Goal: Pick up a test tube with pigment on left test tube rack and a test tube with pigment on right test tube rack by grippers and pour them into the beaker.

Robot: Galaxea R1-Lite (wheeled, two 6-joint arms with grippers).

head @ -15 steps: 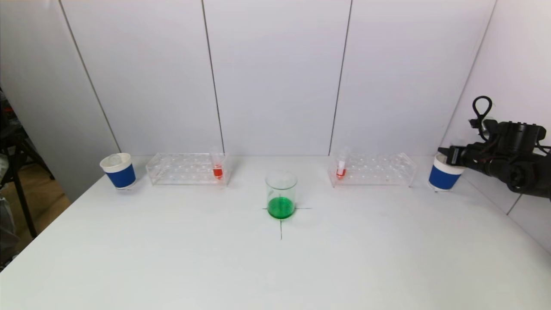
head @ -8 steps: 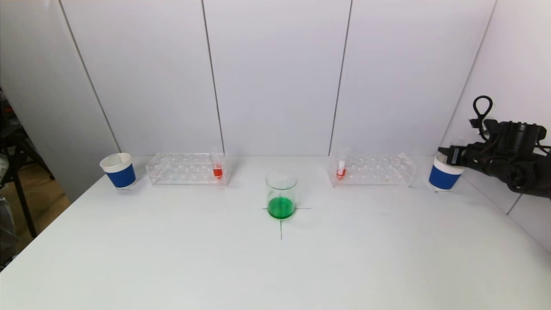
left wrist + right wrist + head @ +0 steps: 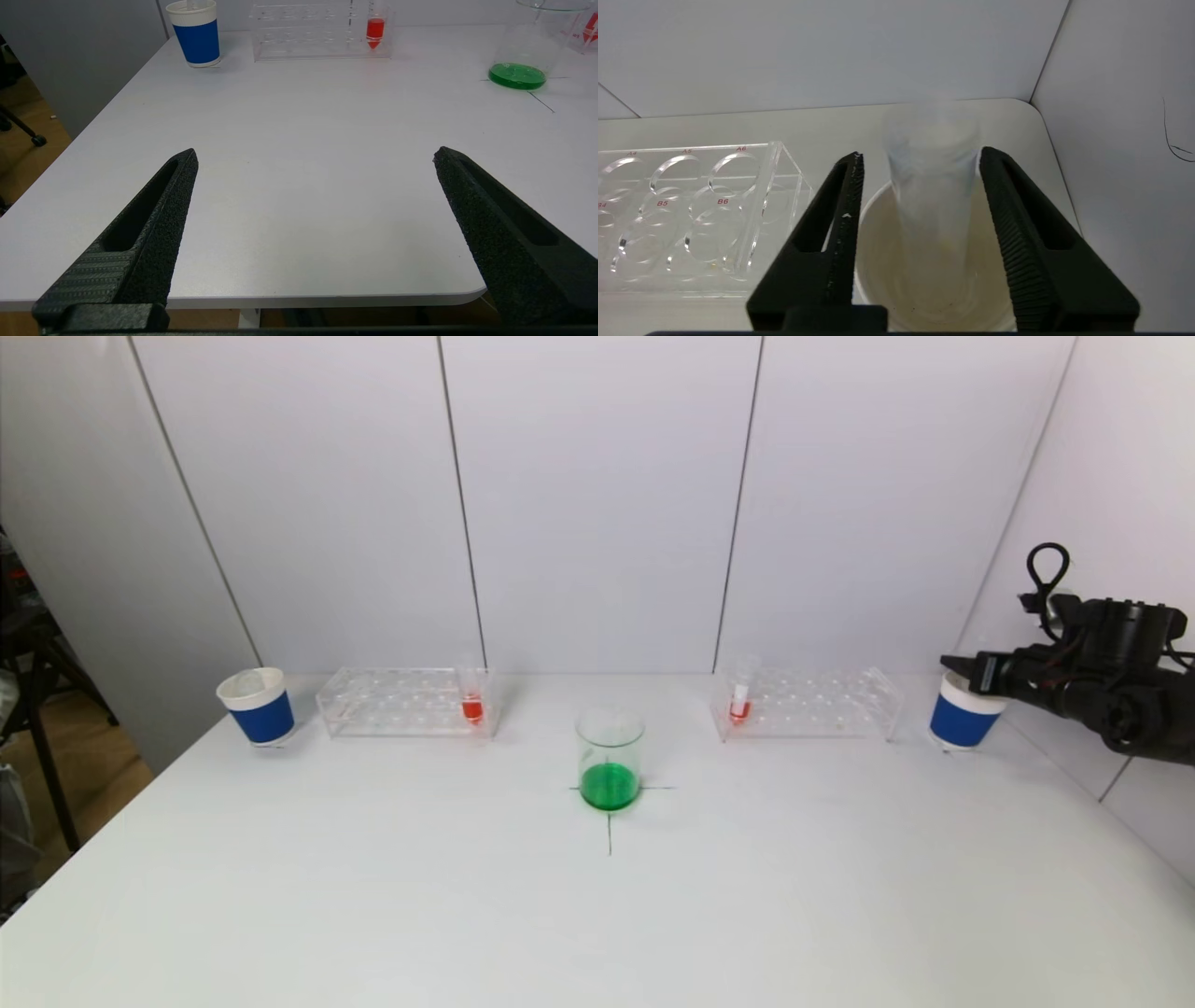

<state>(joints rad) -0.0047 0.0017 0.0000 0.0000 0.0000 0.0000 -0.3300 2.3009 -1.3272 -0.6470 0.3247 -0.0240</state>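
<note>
The bench (image 3: 373, 896) looks smooth, matt white. Both racks, left rack (image 3: 392, 702) and right rack (image 3: 822, 702), are clear glossy plastic. The beaker (image 3: 611, 747) is clear and glossy like glass. The right hand (image 3: 920, 163) has matt black fingers (image 3: 840, 224) with ribbed inner faces; the left hand (image 3: 313, 158) looks grainy.

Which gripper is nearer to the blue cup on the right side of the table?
Right. The right gripper hovers directly over that blue cup; the left gripper sits back at the table's near left edge.

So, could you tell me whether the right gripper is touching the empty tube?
Apart: the right wrist view shows gaps between the right gripper and the empty tube.
</note>
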